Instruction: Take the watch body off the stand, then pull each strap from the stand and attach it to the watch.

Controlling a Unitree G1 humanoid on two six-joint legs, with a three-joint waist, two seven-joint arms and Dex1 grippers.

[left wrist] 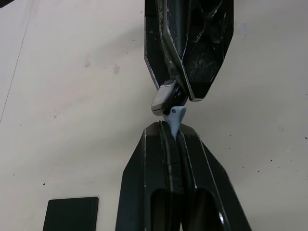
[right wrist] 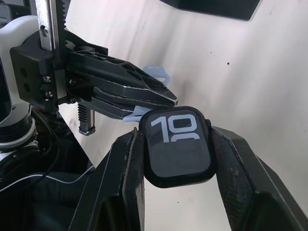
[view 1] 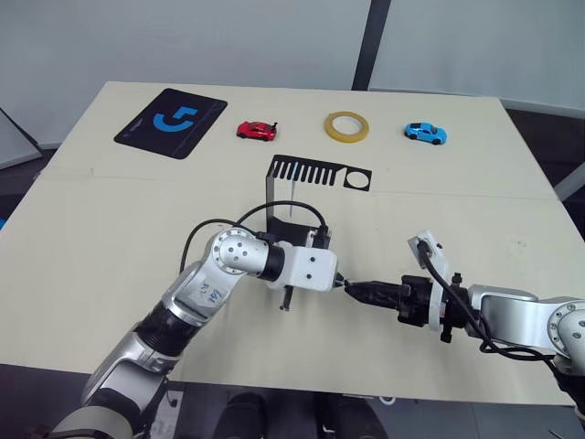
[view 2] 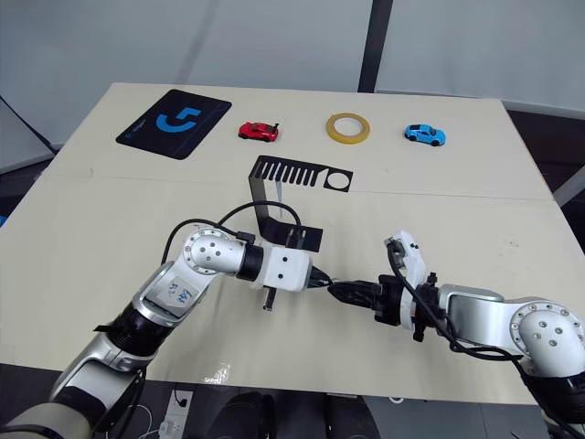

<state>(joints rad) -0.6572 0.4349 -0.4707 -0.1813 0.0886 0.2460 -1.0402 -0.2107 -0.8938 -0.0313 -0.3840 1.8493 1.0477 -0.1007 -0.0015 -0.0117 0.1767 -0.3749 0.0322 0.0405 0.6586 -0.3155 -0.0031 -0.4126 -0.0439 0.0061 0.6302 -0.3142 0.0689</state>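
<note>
On the pale table, far left at the back, lies a black mat with a blue logo, then a red toy car. The stand rises at mid-table, a pale strap hanging from its comb-slotted top plate. In front of it the left gripper is clamped on a pale grey-blue strap, whose tip pokes out from between the fingers (a second loop of the same colour shows just behind those fingers in the right wrist view). That tip meets the edge of the watch body, which the right gripper squeezes by its sides, dark face with white marks turned to the wrist camera. Behind, a roll of yellow tape and a blue toy car sit near the table's far edge.
</note>
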